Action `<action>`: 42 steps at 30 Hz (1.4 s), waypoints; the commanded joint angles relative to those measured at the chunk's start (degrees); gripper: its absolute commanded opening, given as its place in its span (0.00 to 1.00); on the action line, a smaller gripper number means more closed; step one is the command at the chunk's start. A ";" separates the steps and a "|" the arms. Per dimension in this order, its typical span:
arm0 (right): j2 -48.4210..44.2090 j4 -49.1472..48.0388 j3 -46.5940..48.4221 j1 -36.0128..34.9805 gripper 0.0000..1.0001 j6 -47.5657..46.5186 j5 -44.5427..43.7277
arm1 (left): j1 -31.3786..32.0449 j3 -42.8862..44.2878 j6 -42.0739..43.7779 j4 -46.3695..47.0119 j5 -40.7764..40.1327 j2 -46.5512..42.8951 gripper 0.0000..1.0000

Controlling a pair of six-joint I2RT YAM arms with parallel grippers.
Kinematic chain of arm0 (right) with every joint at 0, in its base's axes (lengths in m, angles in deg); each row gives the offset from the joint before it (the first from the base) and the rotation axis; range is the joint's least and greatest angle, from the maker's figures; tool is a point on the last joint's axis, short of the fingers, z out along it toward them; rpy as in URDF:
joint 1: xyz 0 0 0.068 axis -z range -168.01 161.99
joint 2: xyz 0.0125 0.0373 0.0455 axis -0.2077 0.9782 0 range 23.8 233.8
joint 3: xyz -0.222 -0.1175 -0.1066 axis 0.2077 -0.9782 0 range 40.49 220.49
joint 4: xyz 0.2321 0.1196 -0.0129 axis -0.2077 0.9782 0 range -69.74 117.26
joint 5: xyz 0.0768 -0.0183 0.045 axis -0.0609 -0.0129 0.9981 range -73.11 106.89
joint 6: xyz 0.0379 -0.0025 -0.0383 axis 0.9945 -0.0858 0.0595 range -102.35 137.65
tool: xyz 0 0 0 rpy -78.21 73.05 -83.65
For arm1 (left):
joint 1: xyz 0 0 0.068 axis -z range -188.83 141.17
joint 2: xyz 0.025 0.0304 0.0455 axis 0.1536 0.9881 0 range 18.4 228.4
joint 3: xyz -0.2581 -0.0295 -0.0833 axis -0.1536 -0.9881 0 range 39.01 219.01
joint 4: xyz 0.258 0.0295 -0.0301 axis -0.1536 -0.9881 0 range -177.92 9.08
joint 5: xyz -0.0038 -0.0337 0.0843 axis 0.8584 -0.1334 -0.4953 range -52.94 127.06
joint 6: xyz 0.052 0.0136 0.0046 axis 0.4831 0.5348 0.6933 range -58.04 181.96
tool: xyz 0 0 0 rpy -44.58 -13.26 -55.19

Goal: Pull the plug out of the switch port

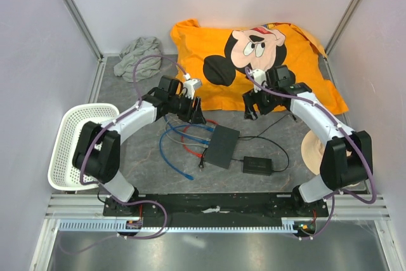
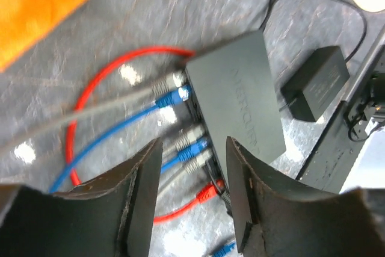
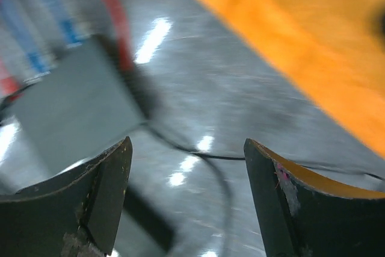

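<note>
Several plugs sit in the switch; left claw gapes nearby.

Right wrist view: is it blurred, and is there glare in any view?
Right wrist view: yes, the switch and red cable are smeared, with white glare streaks on the table. Left wrist view: sharper, only small glare spots. Top external view: sharp, evenly lit, no strong glare.

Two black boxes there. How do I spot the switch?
Find the orange cartoon cloth, then look along its near edge. The switch is the flat box with red, blue and grey cables plugged in; the power brick beside it is smaller.
</note>
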 commanded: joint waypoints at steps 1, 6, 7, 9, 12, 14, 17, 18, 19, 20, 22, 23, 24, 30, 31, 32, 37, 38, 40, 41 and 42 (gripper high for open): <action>2.80 4.45 -0.23 -1.27 0.84 3.26 17.84 | -1.19 6.83 5.34 -1.30 6.95 4.79 0.55; 6.05 2.78 -4.72 -4.26 0.87 5.37 22.15 | -2.77 16.05 7.54 -4.47 7.40 15.25 0.55; 6.58 2.17 -5.07 -4.70 0.87 5.72 22.52 | -3.13 16.94 7.02 -4.73 7.40 16.22 0.55; 8.07 1.37 -5.60 -6.01 0.89 6.86 21.13 | -3.74 18.43 7.10 -5.35 7.14 18.76 0.55; 10.79 1.02 -4.99 -7.51 0.88 7.39 18.83 | -4.27 17.65 7.63 -6.14 6.17 20.45 0.55; 12.03 0.67 -4.29 -8.30 0.89 7.57 17.08 | -4.53 15.99 6.40 -6.05 5.30 21.33 0.55; 15.01 0.49 -1.66 -9.89 0.83 6.96 17.34 | -5.06 13.97 3.15 -5.97 5.72 21.51 0.54; 16.59 0.58 -0.69 -10.50 0.81 6.96 17.34 | -5.15 13.26 2.62 -5.97 5.99 21.24 0.54; 17.47 0.66 0.37 -10.85 0.79 6.61 17.34 | -5.24 12.56 1.84 -5.88 6.08 20.46 0.53; 18.44 0.67 2.81 -11.12 0.78 6.52 17.25 | -5.24 10.81 1.65 -5.70 6.43 19.75 0.53; 21.17 0.75 5.46 -11.56 0.78 5.99 16.72 | -5.33 8.52 1.39 -5.00 7.05 18.09 0.52; 22.04 0.93 8.00 -11.82 0.77 5.47 16.29 | -5.33 5.90 1.30 -4.48 7.40 16.16 0.51; 23.97 1.19 9.42 -12.26 0.76 4.59 16.02 | -5.33 4.74 1.21 -4.12 7.40 15.36 0.51; 29.17 3.92 18.12 -13.49 0.74 -0.25 12.86 | -5.41 -3.61 2.79 -4.03 6.43 10.00 0.49; 29.17 4.00 18.74 -13.41 0.75 -0.25 12.68 | -5.76 -4.06 3.06 -3.86 6.26 9.73 0.49; 28.91 3.83 18.75 -13.49 0.77 -0.25 12.50 | -6.03 -4.41 3.06 -3.86 6.43 9.73 0.50; 24.09 2.95 17.08 -14.19 0.87 1.07 8.04 | -9.45 -2.75 2.01 -3.16 10.54 10.78 0.51; 23.12 3.04 16.99 -14.11 0.87 1.33 6.89 | -9.89 -2.13 1.74 -2.98 11.69 11.13 0.51; 20.04 2.95 16.81 -14.28 0.88 1.77 1.90 | -10.86 -1.43 1.74 -2.89 16.07 12.62 0.51; 17.86 2.86 16.64 -14.54 0.88 1.77 0.74 | -11.12 -0.73 2.00 -2.80 17.49 13.15 0.52; 16.88 2.86 16.55 -14.72 0.88 1.51 0.29 | -11.13 -0.37 2.26 -2.89 18.55 13.59 0.52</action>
